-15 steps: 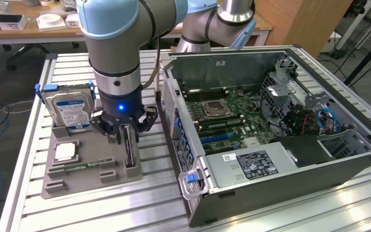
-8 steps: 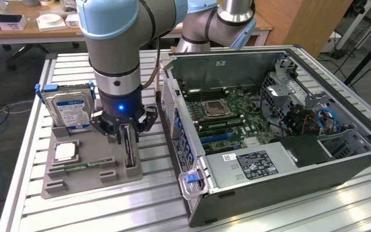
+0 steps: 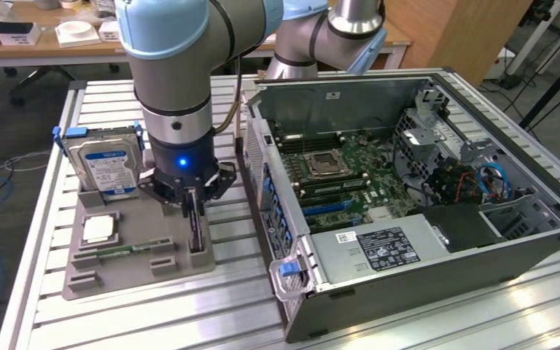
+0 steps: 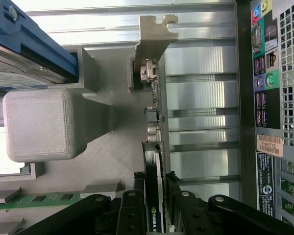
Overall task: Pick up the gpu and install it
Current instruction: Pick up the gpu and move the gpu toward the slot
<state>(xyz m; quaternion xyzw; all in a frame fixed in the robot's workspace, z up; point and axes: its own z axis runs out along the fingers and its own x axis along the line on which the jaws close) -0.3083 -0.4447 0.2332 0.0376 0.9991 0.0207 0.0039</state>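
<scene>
1. Jaws: gripper (image 3: 192, 200) (image 4: 156, 208) points straight down over the holder tray (image 3: 154, 270). Jaws parted, straddling the top edge of the gpu (image 3: 198, 235) (image 4: 154, 191), one finger (image 4: 130, 213) close to each face. Contact w/ card can't be confirmed; not seen clamped.
2. gpu: stands on edge in a slot of the tray, at the tray's side nearest the PC case (image 3: 358, 102). Black face w/ logo shows between the fingers in wrist view. Silver bracket (image 4: 154, 39) sits at the card's far end from the jaws. Card not lifted.
3. Same tray, toward exterior view's left:
   - hard drive (image 3: 108, 166), upright, blue-white label, blue rails
   - CPU (image 3: 98, 229), lying flat
   - memory stick (image 3: 117, 250) (image 4: 39, 199), narrow, green, lying in its slot
4. PC case: on exterior view's right, just beside the tray, side panel off. Motherboard (image 3: 358, 164) exposed, PSU label facing up. Rear ports (image 4: 264, 83) visible in wrist view.
5. Worktop (image 3: 163, 313): ribbed aluminium, carries both tray and case.
</scene>
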